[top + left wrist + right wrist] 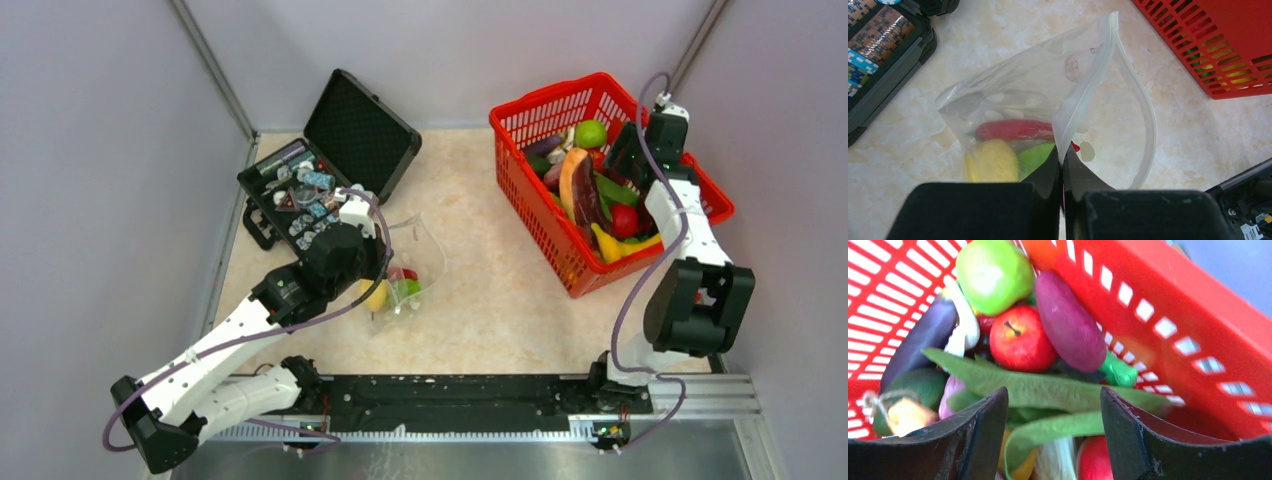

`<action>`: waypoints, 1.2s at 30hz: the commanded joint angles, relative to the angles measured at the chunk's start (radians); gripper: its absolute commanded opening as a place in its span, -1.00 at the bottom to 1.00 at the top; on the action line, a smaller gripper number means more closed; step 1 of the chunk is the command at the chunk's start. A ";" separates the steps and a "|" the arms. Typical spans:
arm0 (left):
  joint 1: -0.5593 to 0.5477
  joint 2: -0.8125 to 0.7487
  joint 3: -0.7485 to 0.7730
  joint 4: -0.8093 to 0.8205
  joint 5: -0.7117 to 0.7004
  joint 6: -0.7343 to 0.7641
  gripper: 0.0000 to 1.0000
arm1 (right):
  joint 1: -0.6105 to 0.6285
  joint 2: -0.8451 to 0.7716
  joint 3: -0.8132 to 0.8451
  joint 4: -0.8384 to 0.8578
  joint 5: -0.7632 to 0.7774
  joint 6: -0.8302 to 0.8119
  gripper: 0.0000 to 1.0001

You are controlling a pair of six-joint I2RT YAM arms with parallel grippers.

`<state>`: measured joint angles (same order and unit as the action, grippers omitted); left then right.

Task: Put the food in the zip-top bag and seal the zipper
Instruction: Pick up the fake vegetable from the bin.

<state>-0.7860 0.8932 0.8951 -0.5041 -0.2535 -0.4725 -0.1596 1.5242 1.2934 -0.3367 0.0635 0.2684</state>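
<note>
left gripper (1062, 156) is pinched tight on the near lip of the bag (1048, 85), low in the middle of the left wrist view, its fingers pressed flat together with the clear plastic between them. that hold lifts one side of the mouth, so the zipper (1148, 115) bows out in a loop to the right and the opening gapes toward the basket (540, 110). it looks meant to leave a ready slot for the next piece. inside the bag, at the lower left of that view, lie a red pepper (1013, 129), a yellow fruit (993, 160) and a green fruit (1035, 154). the filling is partly done and the seal is not yet made.

right gripper (1052, 395) hangs over the basket at the upper right of the top view, its jaws wide apart with nothing clamped between them. below it sit long bean pods (1048, 390), a red apple (1020, 342) and a purple vegetable (1068, 320). i judge it is lining up a pick. the pods lie across the pile right under the fingers and could get dragged along. the basket's red wall crowds the right side of the wrist view.

an open black case (360, 130) of small parts stands at the upper left of the top view, just beside the bag, and has no part in this job.
</note>
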 commanded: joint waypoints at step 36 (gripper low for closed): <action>0.001 -0.019 -0.008 -0.007 -0.056 0.008 -1.00 | 0.126 0.352 0.173 0.151 0.515 -0.095 -0.33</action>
<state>-0.7860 0.8886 0.8917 -0.5240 -0.2916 -0.4599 -0.0242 1.8736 1.4292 -0.1799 0.5812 0.1532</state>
